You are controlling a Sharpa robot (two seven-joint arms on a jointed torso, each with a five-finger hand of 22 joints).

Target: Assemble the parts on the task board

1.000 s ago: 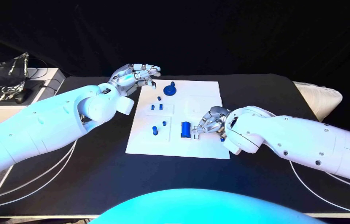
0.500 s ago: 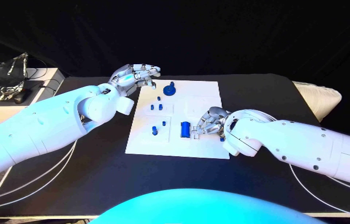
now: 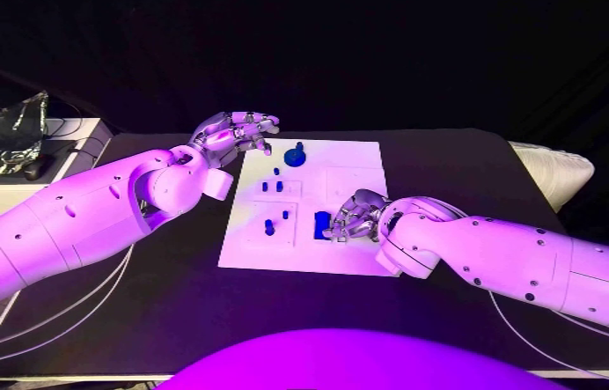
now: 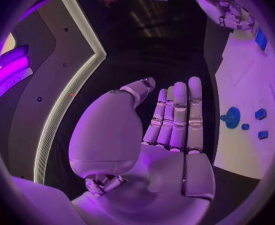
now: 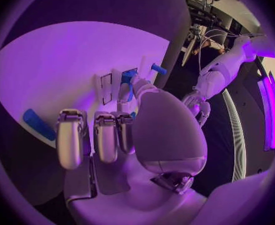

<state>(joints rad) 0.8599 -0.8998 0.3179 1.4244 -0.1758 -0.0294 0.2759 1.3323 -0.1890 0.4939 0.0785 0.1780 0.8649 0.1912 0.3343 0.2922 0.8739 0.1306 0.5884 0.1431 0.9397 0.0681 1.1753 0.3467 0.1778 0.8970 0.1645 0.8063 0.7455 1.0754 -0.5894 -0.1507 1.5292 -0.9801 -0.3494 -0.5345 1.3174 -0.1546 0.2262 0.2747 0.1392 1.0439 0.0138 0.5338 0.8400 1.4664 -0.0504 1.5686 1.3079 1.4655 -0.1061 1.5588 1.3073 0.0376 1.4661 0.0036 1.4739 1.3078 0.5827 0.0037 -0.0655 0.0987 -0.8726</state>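
Observation:
The white task board (image 3: pixel 349 165) lies mid-table. A blue cylinder (image 3: pixel 322 224) lies on its near half. My right hand (image 3: pixel 356 216) hovers low beside it, fingers curled down. In the right wrist view the thumb (image 5: pixel 140 86) and a fingertip flank that blue cylinder (image 5: pixel 128 77); whether they grip it is unclear. Another long blue part (image 5: pixel 37 124) lies by the board's edge. My left hand (image 3: pixel 236 132) hangs at the board's far left corner, holding nothing, its fingers (image 4: pixel 177 115) partly curled. A round blue part (image 3: pixel 295 155) and several small blue pegs (image 3: pixel 270 186) stand on the board's left half.
A white cabinet with metal gear (image 3: pixel 45 143) stands off the table's far left. A pale padded object (image 3: pixel 559 170) sits at the right edge. Cables (image 3: pixel 77 298) hang beside the left arm. Bare black table (image 3: pixel 152 275) lies around the board.
My right hand has crept left along the board, closing in on the blue cylinder, which has stayed put. The left hand has not moved.

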